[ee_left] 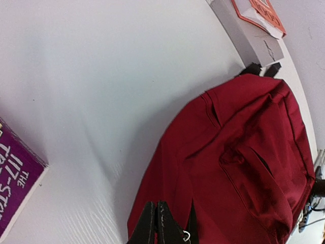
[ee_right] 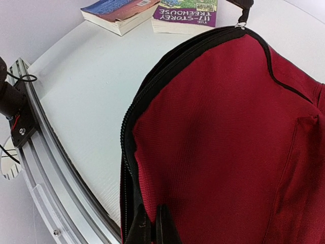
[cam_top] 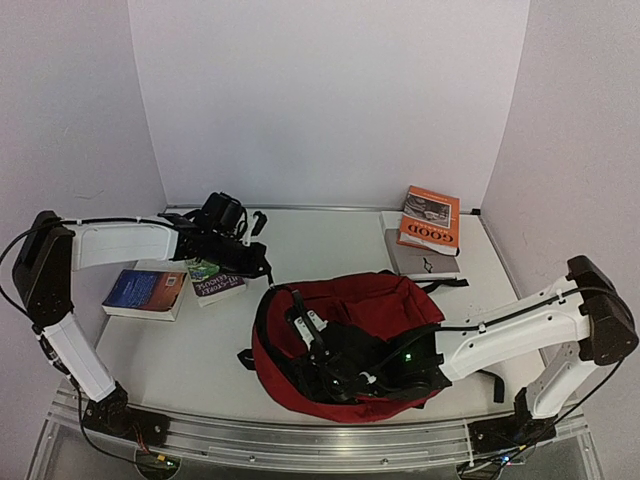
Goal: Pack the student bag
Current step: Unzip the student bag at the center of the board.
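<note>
The student bag (cam_top: 370,300) is a dark red backpack lying in the middle of the table, its black zipper running along its left edge. My left gripper (cam_top: 266,274) is at the bag's far left corner, shut on the zipper pull; the left wrist view shows the closed jaws (ee_left: 155,226) with the pull's metal ring beside them, over the bag (ee_left: 244,152). My right gripper (cam_top: 298,312) lies over the bag. In the right wrist view the gripper (ee_right: 151,223) is shut on the red fabric edge of the bag (ee_right: 218,142), next to the zipper.
A blue book (cam_top: 145,292) and a purple book (cam_top: 213,280) lie left of the bag. An orange book (cam_top: 430,220) rests on a grey book (cam_top: 422,262) at the back right. The metal rail (ee_right: 45,178) runs along the table's near edge.
</note>
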Motion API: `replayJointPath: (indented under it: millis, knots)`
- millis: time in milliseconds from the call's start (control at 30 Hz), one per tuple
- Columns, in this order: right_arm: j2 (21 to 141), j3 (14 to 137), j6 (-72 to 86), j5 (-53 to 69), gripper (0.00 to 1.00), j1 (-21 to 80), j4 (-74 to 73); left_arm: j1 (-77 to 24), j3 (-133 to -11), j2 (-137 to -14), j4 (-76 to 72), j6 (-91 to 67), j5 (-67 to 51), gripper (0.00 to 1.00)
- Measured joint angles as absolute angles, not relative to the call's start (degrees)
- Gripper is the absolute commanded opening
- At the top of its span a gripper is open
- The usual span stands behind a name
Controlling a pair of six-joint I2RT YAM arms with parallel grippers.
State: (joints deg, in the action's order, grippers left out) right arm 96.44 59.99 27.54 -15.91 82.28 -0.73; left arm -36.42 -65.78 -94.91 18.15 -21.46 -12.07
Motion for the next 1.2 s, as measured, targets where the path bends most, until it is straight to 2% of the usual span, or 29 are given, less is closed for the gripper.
replayJointPath:
  millis: [233, 533, 600, 733, 800, 867, 1000, 1200]
  knots:
    - [95.0, 60.0, 28.8, -17.7, 0.0, 82.8, -0.9, -36.4, -69.2, -99.6, 18.5, -22.4, -8.8, 0.0]
    - [94.0, 59.8, 34.3, -23.9, 0.0, 83.5, -1.1, -36.3, -71.9, -105.2, 16.0, -22.9, -12.7, 0.02]
    - [93.2, 59.2, 36.3, -25.6, 0.0, 83.7, -1.0, -36.1, -71.9, -105.3, 15.4, -23.4, -13.3, 0.09]
    - [91.8, 57.7, 40.3, -28.1, 0.0, 83.7, -1.0, -35.6, -71.2, -104.8, 13.3, -25.2, -13.5, 0.43]
    - [91.6, 57.1, 42.4, -28.6, 0.0, 83.1, -0.9, -35.4, -69.6, -103.3, 13.0, -25.8, -13.3, 0.57]
    - [91.5, 56.5, 44.2, -28.5, 0.0, 82.3, -0.9, -35.2, -67.0, -100.5, 13.0, -27.3, -13.2, 0.66]
    - [91.5, 55.5, 47.7, -27.7, 0.0, 79.7, -0.9, -35.1, -61.7, -93.0, 13.6, -29.5, -13.1, 0.74]
    - [91.5, 53.3, 53.1, -26.6, 0.0, 76.5, -0.8, -35.1, -52.1, -81.4, 13.1, -33.7, -15.2, 0.77]
